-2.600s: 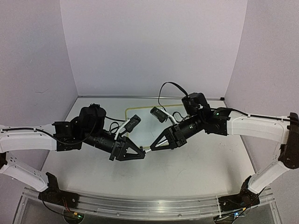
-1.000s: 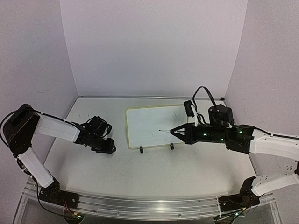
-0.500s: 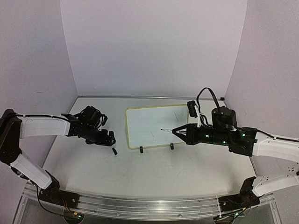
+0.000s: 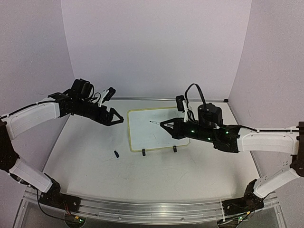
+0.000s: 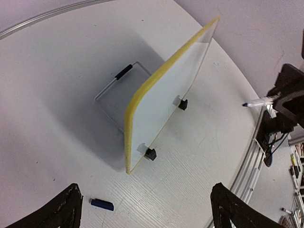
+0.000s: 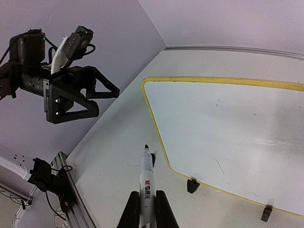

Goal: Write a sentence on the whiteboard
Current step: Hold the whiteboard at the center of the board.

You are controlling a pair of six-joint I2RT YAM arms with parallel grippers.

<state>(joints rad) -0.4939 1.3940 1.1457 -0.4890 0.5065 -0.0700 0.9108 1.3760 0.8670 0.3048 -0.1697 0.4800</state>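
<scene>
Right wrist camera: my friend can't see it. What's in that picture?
The right gripper holds a white marker, tip pointing up the picture beside the left edge of a yellow-framed whiteboard standing on the table. Farther off on the left, the left gripper hangs open in the air.

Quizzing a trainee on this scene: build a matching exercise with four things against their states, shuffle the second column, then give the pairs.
Things
1. whiteboard
2. marker
3. dark cap
4. left gripper

States
A. lying loose on the table
B. open and empty, raised above the table
C. clamped in the shut right gripper, tip bare
D. propped up on black clip feet

Pairs: 1-D, 2-C, 3-A, 4-B
</scene>
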